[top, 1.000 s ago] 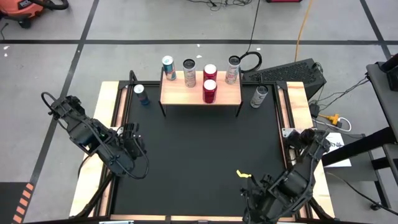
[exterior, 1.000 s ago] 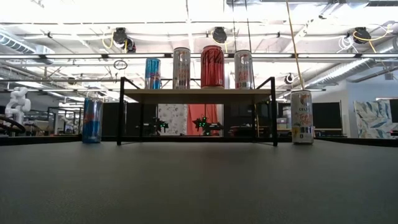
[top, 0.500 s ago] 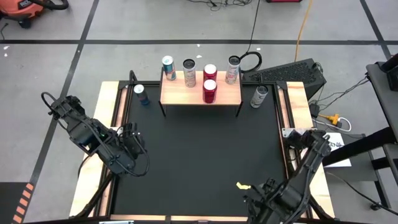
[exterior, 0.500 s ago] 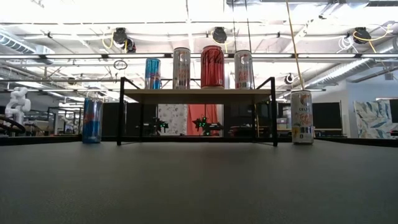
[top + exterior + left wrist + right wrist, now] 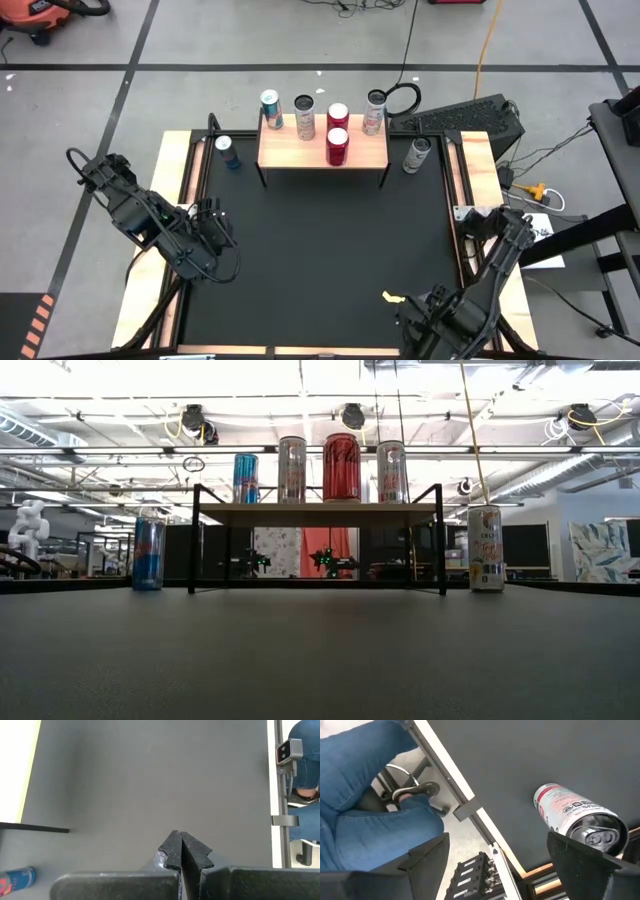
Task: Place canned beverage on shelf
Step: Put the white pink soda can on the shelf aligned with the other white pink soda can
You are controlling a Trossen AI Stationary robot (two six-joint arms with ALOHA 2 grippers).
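The shelf [image 5: 322, 146] stands at the far middle of the black desk [image 5: 320, 250], a light wooden board on thin black legs. Five cans are on it. Along the back edge stand a blue can [image 5: 271, 108], a silver can [image 5: 305, 116], a red can [image 5: 338, 115] and another silver can [image 5: 374, 110]. A second red can [image 5: 337, 146] stands in front of the first, near the board's front edge. In the low view the front red can [image 5: 341, 466] carries black script lettering too small to read for certain.

Two more cans stand on the desk beside the shelf: a blue and silver can [image 5: 228, 152] to its left, and a pale can with orange print [image 5: 417, 154] to its right. Their labels cannot be read.

The right gripper [image 5: 425, 322] is at the near right edge of the desk with its jaws spread wide. In the right wrist view a white can with red and dark print [image 5: 575, 816] stands beyond the right jaw, top towards the camera; its print is not legible. A person's blue trouser leg [image 5: 365, 785] shows beyond the desk edge.

The left gripper [image 5: 215, 228] waits over the left side of the desk, jaws closed and holding nothing.
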